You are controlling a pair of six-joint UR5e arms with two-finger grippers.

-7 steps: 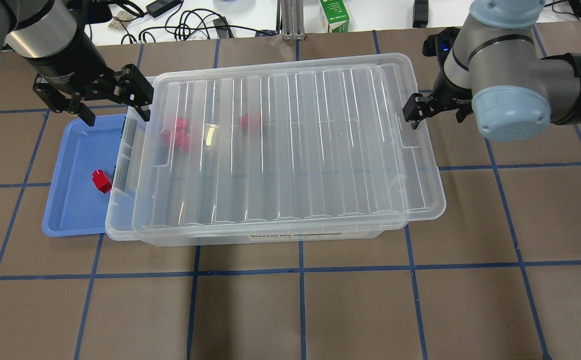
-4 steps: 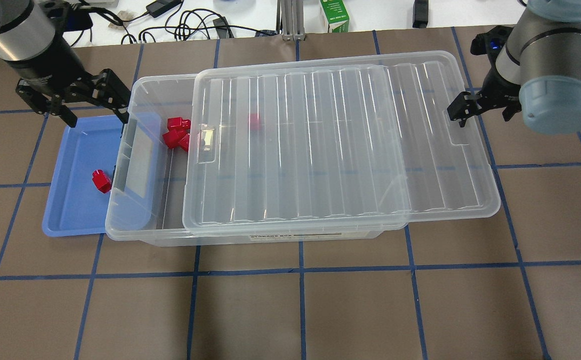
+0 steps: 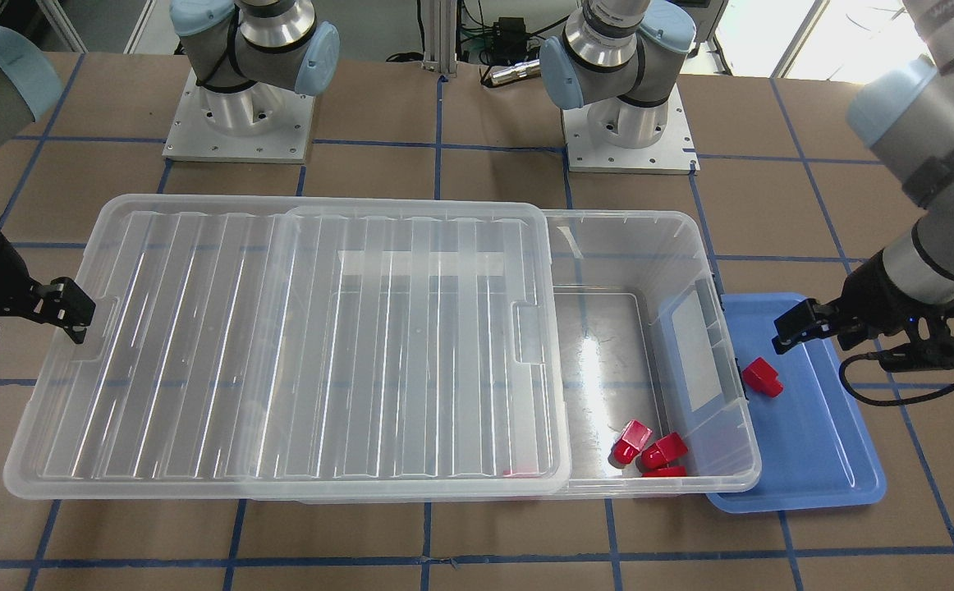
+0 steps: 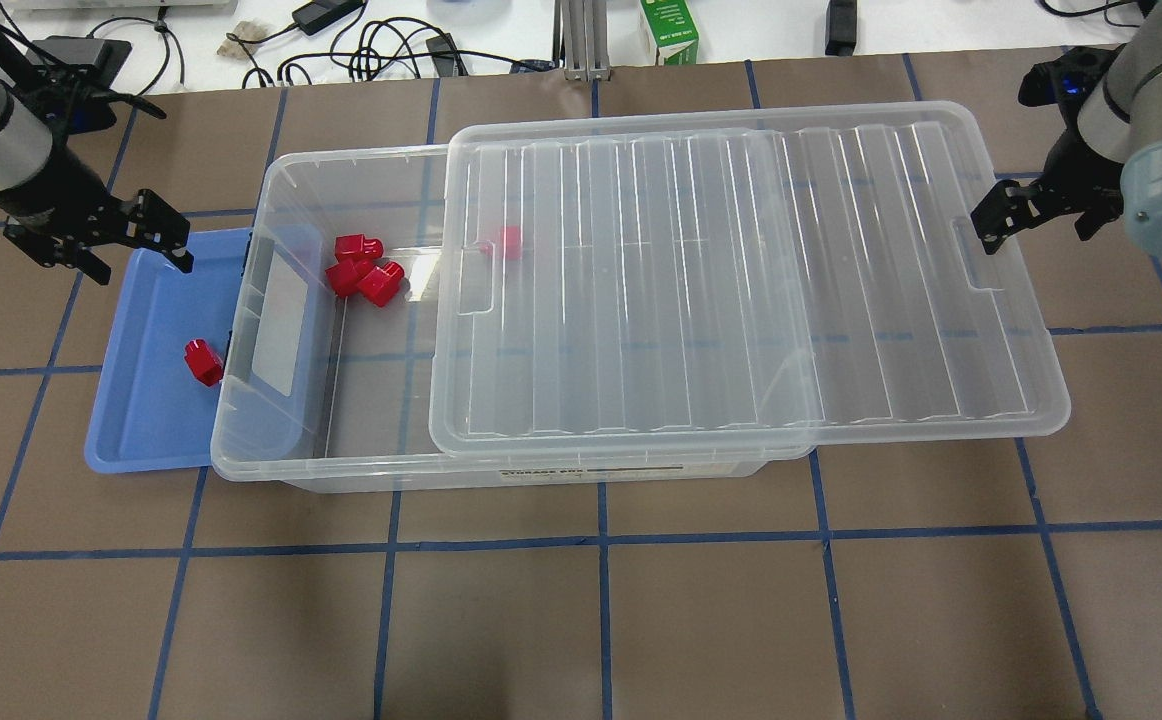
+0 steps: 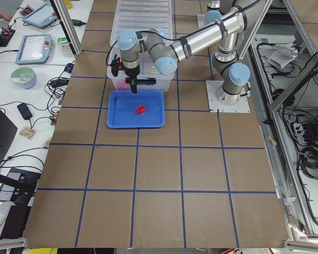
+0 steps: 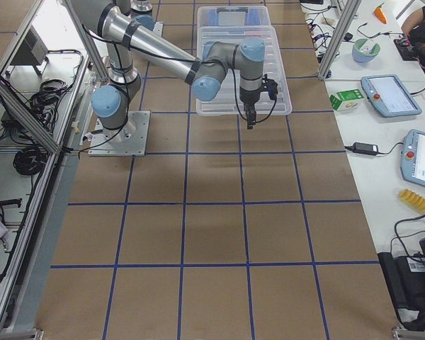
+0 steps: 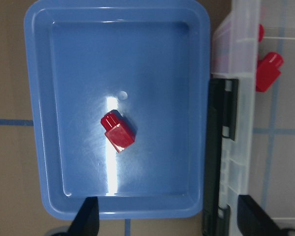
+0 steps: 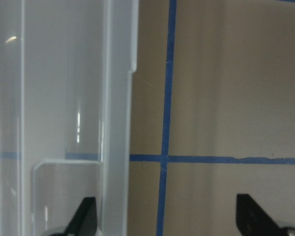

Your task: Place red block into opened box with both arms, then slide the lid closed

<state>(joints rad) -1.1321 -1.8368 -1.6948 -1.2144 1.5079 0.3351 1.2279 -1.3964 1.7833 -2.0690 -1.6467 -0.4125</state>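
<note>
Blue tray (image 4: 141,420), just beside the box (image 4: 341,472) at its 9 o'clock; red block (image 4: 204,362) near the tray's middle. Three more reds (image 4: 361,272) in the box's uncovered end. Lid (image 4: 741,280) overhangs toward 3 o'clock. My left gripper (image 4: 139,262), fingers apart, over the tray's 12 o'clock end. My right gripper (image 4: 1033,236), fingers apart, straddling the lid's 3 o'clock rim.

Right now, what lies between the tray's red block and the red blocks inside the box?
Bare tray floor, then the box's end wall with its dark latch; the left wrist view shows it.
</note>
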